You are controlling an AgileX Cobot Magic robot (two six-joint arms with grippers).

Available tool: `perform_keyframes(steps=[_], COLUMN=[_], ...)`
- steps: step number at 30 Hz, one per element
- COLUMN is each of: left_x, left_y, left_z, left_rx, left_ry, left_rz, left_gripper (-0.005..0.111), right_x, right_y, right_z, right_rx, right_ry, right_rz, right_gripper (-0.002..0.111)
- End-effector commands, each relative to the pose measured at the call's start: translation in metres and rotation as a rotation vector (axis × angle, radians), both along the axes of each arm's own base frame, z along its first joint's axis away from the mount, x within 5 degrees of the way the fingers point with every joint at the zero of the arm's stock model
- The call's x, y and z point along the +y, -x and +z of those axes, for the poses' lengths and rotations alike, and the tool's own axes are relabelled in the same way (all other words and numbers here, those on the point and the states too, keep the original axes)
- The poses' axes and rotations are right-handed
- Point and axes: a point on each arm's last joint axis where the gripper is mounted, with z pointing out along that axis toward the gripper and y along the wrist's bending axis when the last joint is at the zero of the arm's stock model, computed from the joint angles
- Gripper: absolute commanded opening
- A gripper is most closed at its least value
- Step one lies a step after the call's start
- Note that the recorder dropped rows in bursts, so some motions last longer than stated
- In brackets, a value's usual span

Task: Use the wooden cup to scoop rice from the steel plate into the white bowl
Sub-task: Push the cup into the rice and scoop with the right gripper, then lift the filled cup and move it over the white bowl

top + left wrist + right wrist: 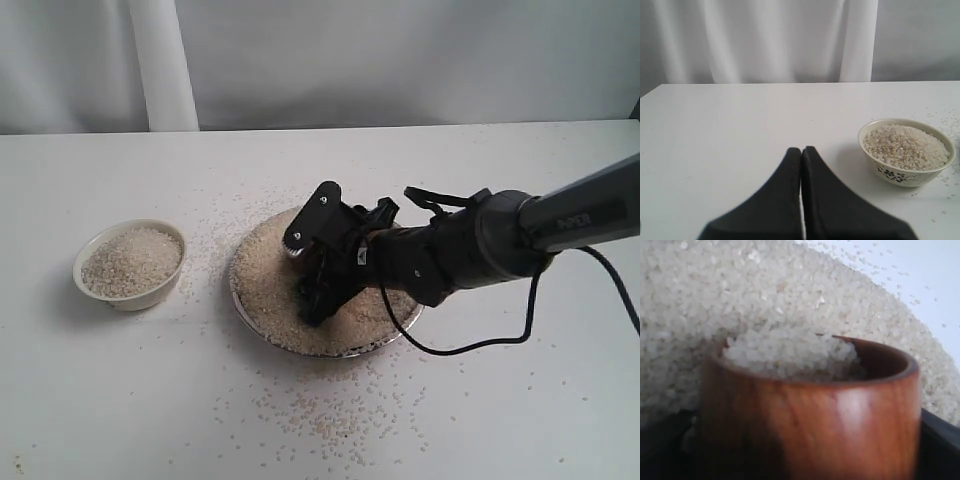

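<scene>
Jaws of my left gripper [801, 151] are pressed together on nothing, and near them the white bowl [135, 297] stands on the tabletop [500, 420], heaped with rice [130, 262]. At the middle I see the steel plate [340, 354], apart from the bowl, spread with more rice and with loose grains scattered around it. My right gripper [316, 298] reaches in from the right, down over the plate, clamped on the wooden cup [810, 430], whose mouth is against the heap with grains inside.

Rice [765, 285] pale beige; wooden cup [810, 425] reddish-brown, grained; bowl [900, 174] cream, dark floral motif.
</scene>
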Motion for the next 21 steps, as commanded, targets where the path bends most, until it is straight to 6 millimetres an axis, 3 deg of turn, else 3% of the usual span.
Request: perform_keyframes(steps=[1, 5, 11, 17, 21], left_x=[0.0, 0.0, 0.0, 0.0, 0.0], left_y=[0.0, 0.0, 0.0, 0.0, 0.0], left_z=[0.0, 0.0, 0.0, 0.0, 0.0], left_rx=[-0.007, -0.007, -0.007, -0.007, -0.007], left_ry=[0.003, 0.003, 0.003, 0.003, 0.003], left_rz=[-0.001, -0.001, -0.001, -0.001, -0.001], left_gripper=[0.0, 0.0, 0.0, 0.0, 0.0], right_x=[-0.001, 0.002, 0.011, 0.03, 0.048], right_y=[-0.004, -0.007, -0.005, 0.004, 0.002], right_z=[0.029, 0.052, 0.069, 0.082, 0.096], right_rx=[-0.08, -0.158, -0.219, -0.285, -0.279], right_ry=[-0.128, -0.246, -0.362, -0.467, -0.436], right_rz=[-0.059, -0.083, 0.002, 0.12, 0.138], right_gripper=[0.0, 0.0, 0.0, 0.0, 0.0])
